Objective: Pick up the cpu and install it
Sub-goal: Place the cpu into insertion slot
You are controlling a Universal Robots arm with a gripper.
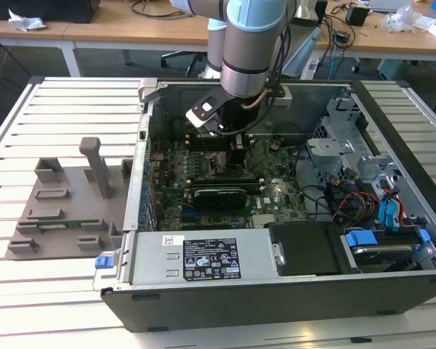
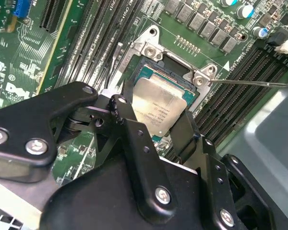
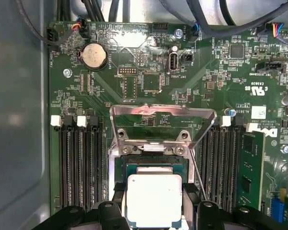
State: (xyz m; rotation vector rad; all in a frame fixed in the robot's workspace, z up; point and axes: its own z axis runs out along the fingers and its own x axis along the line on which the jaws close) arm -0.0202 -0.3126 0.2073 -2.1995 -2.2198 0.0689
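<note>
I am down inside the computer case (image 1: 203,305), and my gripper (image 2: 152,116) is clamped on the cpu (image 3: 153,199). My two black fingers (image 2: 129,129) press on opposite edges of it, with its silvery top facing up between them. Directly beneath it lies the socket (image 3: 156,165), whose dark teal bed peeks out past the chip's far edge in the first wrist view. Just beyond my fingertips the hinged metal frame (image 3: 162,115) stands swung up and open, so nothing covers the bed. A thin lever (image 2: 249,83) sticks out to one side of my fingers, clear of them. Rows of memory slots (image 3: 79,163) run along both flanks on the motherboard (image 3: 134,72).

I judge the step in hand to be the seating itself. I cannot tell whether the chip's underside touches the bed or hangs just above it. To do this well, I think the chip's edges should run parallel with the socket's walls, and in the second wrist view they look close to parallel. It should go down flat, not one corner first, since a tilted chip could bend the fine contacts below. I would use no sideways push and hardly any downward force; it ought to drop in by its own fit. My fingers sit close to the socket's walls, so their tips should not snag there or on the raised frame.
</note>
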